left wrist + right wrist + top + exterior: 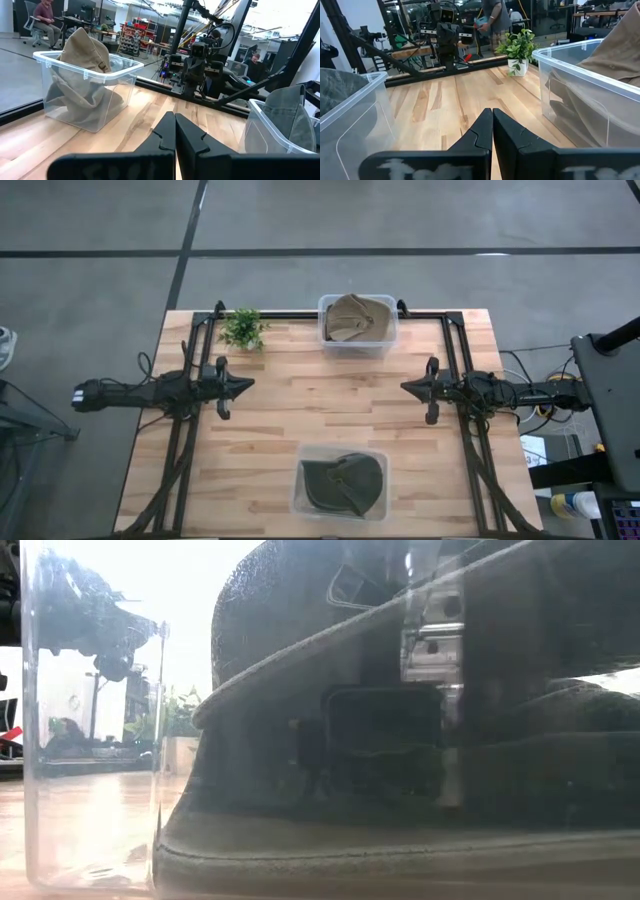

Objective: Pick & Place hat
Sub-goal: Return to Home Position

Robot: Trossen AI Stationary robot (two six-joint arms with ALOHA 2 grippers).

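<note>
- My left tool (249,385) hangs over the table's (300,415) left side, fingers pressed together.
- My right tool (404,387) faces it, also pressed together.
- Brown cap (357,318) fills the clear bin (323,332) beside the plant (242,328).
- Black caps (343,483) lie in the opposite bin (298,498).

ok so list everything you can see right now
table: one, light wood, under both arms
top bin: one, clear, high view's top edge
bottom bin: one, clear, high view's bottom edge
brown cap: at least one, tan, in top bin
black caps: number unclear, dark, in bottom bin
plant: one, green, left of top bin
people: at least two, room beyond table
left gripper: one, dark, shut, table's left side
right gripper: one, dark, shut, table's right side
</note>
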